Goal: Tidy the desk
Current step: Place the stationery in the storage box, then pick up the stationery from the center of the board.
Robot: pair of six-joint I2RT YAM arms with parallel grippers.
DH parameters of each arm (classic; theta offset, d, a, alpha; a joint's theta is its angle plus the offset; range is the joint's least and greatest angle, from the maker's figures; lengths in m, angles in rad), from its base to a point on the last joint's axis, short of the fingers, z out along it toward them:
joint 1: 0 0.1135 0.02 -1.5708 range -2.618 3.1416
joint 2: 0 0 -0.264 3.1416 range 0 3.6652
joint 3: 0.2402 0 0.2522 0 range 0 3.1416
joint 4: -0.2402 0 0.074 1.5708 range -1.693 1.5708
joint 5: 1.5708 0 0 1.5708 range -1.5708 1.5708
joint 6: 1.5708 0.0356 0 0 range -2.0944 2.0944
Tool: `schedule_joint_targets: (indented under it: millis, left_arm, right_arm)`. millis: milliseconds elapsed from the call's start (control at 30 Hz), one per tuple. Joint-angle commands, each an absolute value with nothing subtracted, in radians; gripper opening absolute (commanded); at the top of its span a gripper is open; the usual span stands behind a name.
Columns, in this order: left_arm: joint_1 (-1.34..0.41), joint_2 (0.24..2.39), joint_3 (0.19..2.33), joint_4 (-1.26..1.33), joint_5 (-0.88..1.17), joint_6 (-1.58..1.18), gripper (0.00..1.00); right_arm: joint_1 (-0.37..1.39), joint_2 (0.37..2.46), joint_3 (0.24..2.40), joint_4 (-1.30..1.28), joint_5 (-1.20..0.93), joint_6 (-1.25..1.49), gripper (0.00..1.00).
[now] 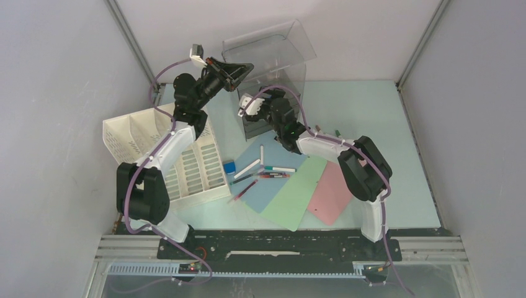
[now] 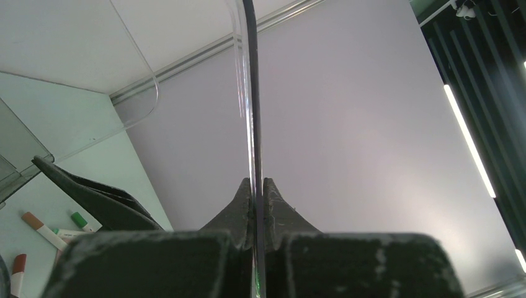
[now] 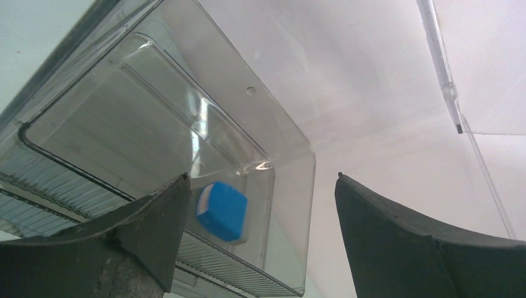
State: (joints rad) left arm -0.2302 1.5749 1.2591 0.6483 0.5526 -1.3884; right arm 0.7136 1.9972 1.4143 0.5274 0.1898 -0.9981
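Observation:
The desk (image 1: 366, 112) is a pale mint-green top. A clear plastic drawer box (image 1: 279, 56) stands at its back centre. My left gripper (image 1: 239, 70) is shut on a thin clear panel of that box (image 2: 250, 112), seen edge-on between the fingertips (image 2: 242, 198). My right gripper (image 1: 255, 112) is open and empty just in front of the box. In the right wrist view its fingers (image 3: 167, 205) frame a clear drawer (image 3: 186, 124) with a blue block (image 3: 222, 210) inside, slightly blurred.
A white slotted file rack (image 1: 164, 155) lies at the left. Several pens (image 1: 263, 171) and a blue eraser (image 1: 229, 166) lie on blue (image 1: 273, 186), green (image 1: 298, 195) and pink (image 1: 332, 192) sheets at centre. Markers (image 2: 43, 230) show in the left wrist view. Grey walls surround the desk.

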Motion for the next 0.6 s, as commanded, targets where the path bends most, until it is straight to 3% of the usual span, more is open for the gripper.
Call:
schedule_joint_targets:
  millis: [0,567]
  left_arm:
    - [-0.221,1.542,1.332,0.772,0.549,-1.391,0.00]
    - [-0.219,1.540,1.328,0.771,0.549,-1.391,0.00]
  right_arm:
    - [0.713,1.963,1.453,0.539,0.175,-0.943,0.92]
    - [0.765,1.766,1.372,0.300,0.130,-0.762,0.92]
